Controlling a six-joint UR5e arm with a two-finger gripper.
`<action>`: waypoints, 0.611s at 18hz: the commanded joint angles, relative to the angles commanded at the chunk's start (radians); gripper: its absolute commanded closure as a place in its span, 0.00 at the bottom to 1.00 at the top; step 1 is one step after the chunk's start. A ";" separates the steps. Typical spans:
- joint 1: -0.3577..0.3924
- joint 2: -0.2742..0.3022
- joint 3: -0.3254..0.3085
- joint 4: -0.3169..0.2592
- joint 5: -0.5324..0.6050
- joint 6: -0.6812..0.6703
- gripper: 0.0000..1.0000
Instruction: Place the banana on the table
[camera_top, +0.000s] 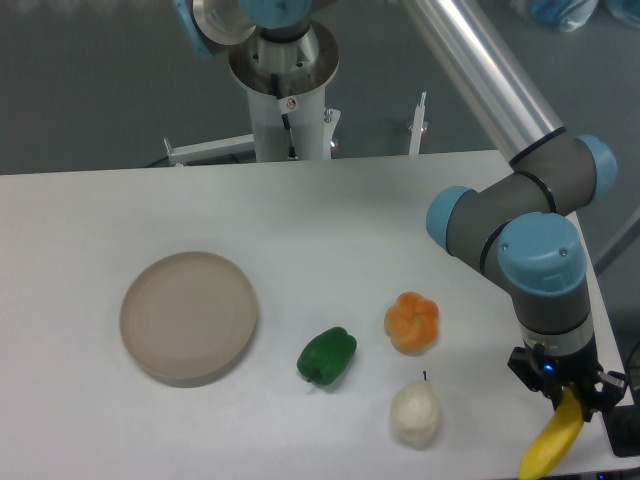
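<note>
Plate: a round beige plate (188, 317) sits on the large flat white table (300, 220), toward nine o'clock of the scene; nothing lies on it.
Green pepper: a small glossy green bell pepper (327, 356) lies on the table just off the plate's four o'clock edge, not touching it.
Orange fruit: a round, ridged orange fruit (412, 322) sits at two o'clock from the pepper.
Pale item: a whitish, garlic-shaped object (414, 413) rests at six o'clock from the orange fruit, close below it.
Arm: a grey and light-blue robot arm (520, 220) reaches down from twelve o'clock, its wrist pointing down at a slant at the table's four o'clock corner.
Gripper: the black two-finger gripper (567, 392) pinches the top end of the banana.
Banana: a slim, curved bright yellow banana (553, 444) hangs from the fingers, its lower end toward seven o'clock; whether it touches the table cannot be told.
</note>
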 joint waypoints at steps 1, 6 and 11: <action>-0.002 -0.003 0.000 0.000 0.000 0.000 0.66; -0.002 -0.005 -0.003 0.000 0.000 0.000 0.66; -0.002 -0.006 0.000 0.000 -0.014 -0.002 0.66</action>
